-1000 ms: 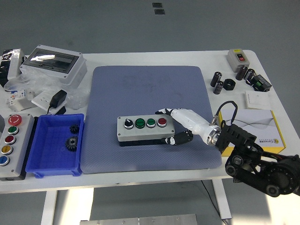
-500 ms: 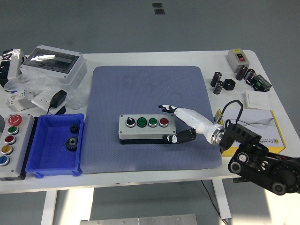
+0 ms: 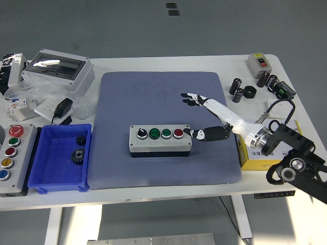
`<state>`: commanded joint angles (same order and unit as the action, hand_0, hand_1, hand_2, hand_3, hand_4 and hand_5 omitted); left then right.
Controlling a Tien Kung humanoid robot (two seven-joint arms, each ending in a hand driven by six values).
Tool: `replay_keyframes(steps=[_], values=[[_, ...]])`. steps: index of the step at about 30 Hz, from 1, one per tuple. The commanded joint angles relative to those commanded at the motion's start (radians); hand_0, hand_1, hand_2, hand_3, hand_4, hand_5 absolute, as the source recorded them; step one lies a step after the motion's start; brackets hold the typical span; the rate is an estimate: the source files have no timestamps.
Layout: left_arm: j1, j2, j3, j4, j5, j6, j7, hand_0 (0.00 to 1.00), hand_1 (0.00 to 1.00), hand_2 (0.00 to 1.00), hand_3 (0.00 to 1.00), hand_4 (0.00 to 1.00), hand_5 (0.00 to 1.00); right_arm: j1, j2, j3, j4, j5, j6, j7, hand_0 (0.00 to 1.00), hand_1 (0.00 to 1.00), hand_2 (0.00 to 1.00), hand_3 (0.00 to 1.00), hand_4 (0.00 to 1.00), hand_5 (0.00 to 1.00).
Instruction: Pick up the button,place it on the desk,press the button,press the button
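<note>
A grey button box [image 3: 159, 140] with a black selector knob, two green buttons and a red button lies flat on the blue-grey mat [image 3: 163, 97], near its front middle. My right hand [image 3: 196, 116] hovers just right of the box, fingers spread and holding nothing. Its thumb tip [image 3: 195, 135] sits close to the box's right end, and the other fingertips [image 3: 188, 97] point left over the bare mat behind it. The left arm is out of sight.
A blue bin [image 3: 60, 158] with two black gears stands left of the mat, beside a larger button box [image 3: 15, 155]. A clear-lidded enclosure [image 3: 60, 69] and adapter clutter sit at back left. A yellow-and-white carton [image 3: 276, 148], black cylinders [image 3: 240, 92] and a small switch box [image 3: 259, 64] are at right.
My right hand has let go of the button box, opened and moved up. The box shifted slightly right and now rests on the mat.
</note>
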<state>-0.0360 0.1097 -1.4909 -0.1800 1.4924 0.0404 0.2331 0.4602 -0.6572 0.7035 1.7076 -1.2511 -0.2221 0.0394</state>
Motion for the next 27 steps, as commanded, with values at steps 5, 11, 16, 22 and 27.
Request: replay_keyframes(steps=[5,11,16,22,27], values=[[-0.001,-0.003,0.002,0.0,-0.001,-0.001,-0.001,0.62,0.59,0.531,0.586,0.655,0.101,0.034,-0.019,0.011,0.071,-0.043,0.007,-0.12,0.998,0.997,0.998,0.998,0.753,0.186],[-0.002,-0.001,0.004,0.0,-0.007,0.0,-0.001,0.62,0.59,0.531,0.585,0.655,0.102,0.095,-0.037,-0.029,0.071,-0.047,0.176,-0.302,0.865,0.872,0.862,0.956,0.679,0.422],[0.001,-0.002,0.001,0.0,-0.006,0.001,0.003,0.62,0.588,0.529,0.585,0.649,0.095,0.124,-0.035,-0.03,0.071,-0.048,0.303,-0.422,0.17,0.289,0.421,0.703,0.469,0.195],[0.0,-0.002,0.001,0.0,-0.005,0.001,0.004,0.62,0.587,0.528,0.583,0.647,0.099,0.15,-0.017,-0.055,0.071,-0.062,0.375,-0.484,0.099,0.152,0.205,0.652,0.549,0.002],[-0.001,-0.003,0.0,0.0,-0.003,0.0,0.005,0.62,0.588,0.527,0.583,0.647,0.098,0.167,0.019,-0.09,0.051,-0.067,0.365,-0.485,0.062,0.119,0.202,0.657,0.579,0.002]])
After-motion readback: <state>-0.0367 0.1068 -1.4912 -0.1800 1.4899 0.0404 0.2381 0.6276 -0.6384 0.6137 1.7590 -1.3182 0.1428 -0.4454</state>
